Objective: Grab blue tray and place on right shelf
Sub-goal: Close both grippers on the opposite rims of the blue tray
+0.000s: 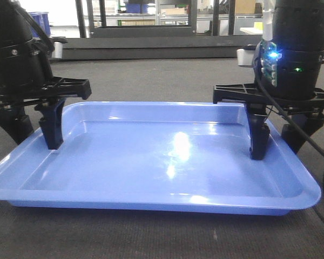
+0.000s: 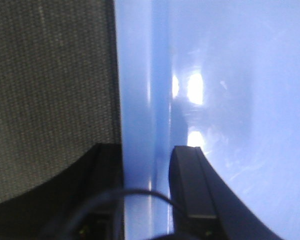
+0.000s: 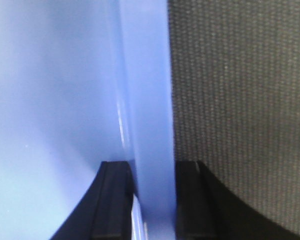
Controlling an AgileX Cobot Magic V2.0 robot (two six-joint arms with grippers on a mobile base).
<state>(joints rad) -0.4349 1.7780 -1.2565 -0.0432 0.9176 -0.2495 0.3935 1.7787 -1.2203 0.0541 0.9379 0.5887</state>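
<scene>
Since the blue tray [image 1: 124, 162] lies on the dark worktop [image 1: 151, 237] with its long axis running left to right across the scene, we judge that the coming move turns on how the two arms sit at its opposite short ends. The left gripper [image 1: 36, 135] straddles the left end, one finger planted inside the tray and the other outside on the worktop side. The right gripper [image 1: 279, 141] mirrors it at the right end. From the wrist views, each pair of jaws looks narrowed onto the flared rim, dark pads flush against both faces of the blue plastic, so we take both to be holding the tray rather than standing wide. Neither arm is nearer than the other: the tray sits squarely between them, with both grips at about the same depth along the short ends, towards the far side. It appears to rest on the worktop, though we cannot rule out a slight lift. We cannot pick out the right shelf with any confidence in these views. Because the load spans both grips along its long axis, we expect that any carry to the right must keep both wrists level and moving together, the right arm leading and the left following. Otherwise the shallow tray could twist or slip out of one rim grip.
</scene>
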